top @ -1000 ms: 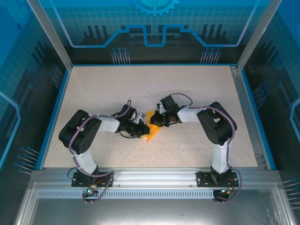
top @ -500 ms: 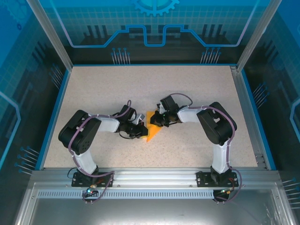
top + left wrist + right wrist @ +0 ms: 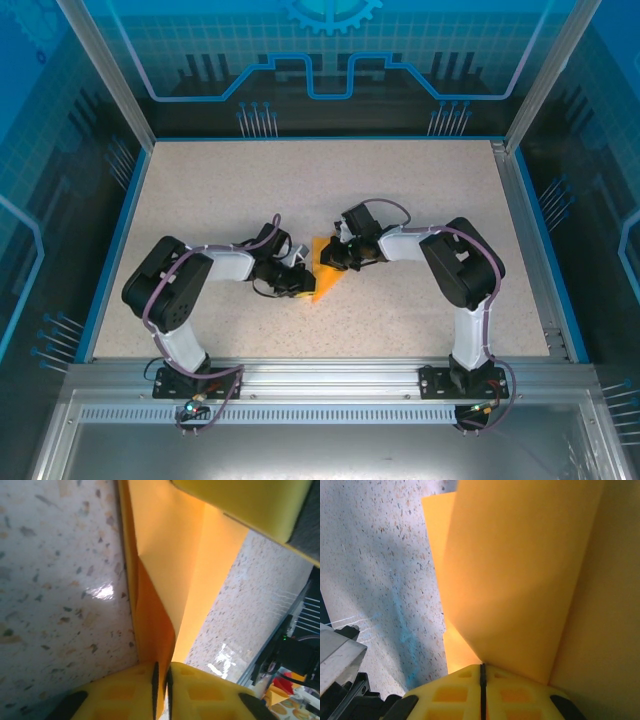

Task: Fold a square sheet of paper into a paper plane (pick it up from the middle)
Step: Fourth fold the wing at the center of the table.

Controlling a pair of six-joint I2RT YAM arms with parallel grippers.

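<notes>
In the middle of the speckled table (image 3: 400,190), the two claws are meeting over the orange paper (image 3: 327,277). The left claw (image 3: 161,677) is slightly open around the paper. Its two yellow fingers (image 3: 120,690) are close together, with a thin edge of the paper running down between them. The right claw (image 3: 482,677) is clenching. Its fingers are squeezing to one thin dark line, right where a big flap of the paper is coming down to them. The paper is folded with a sharp crease. One flap is sticking up off the table, and the pointy end is aiming toward the near edge. In the left wrist view, a yellow finger of the right claw is sitting at the top corner, just beside the paper. The claws are very near each other, almost tip to tip. Lots of bare table is lying on every side, and the blue rim (image 3: 113,250) is well apart from the paper. The left arm (image 3: 225,265) and right arm (image 3: 420,245) are bending in from each side.
</notes>
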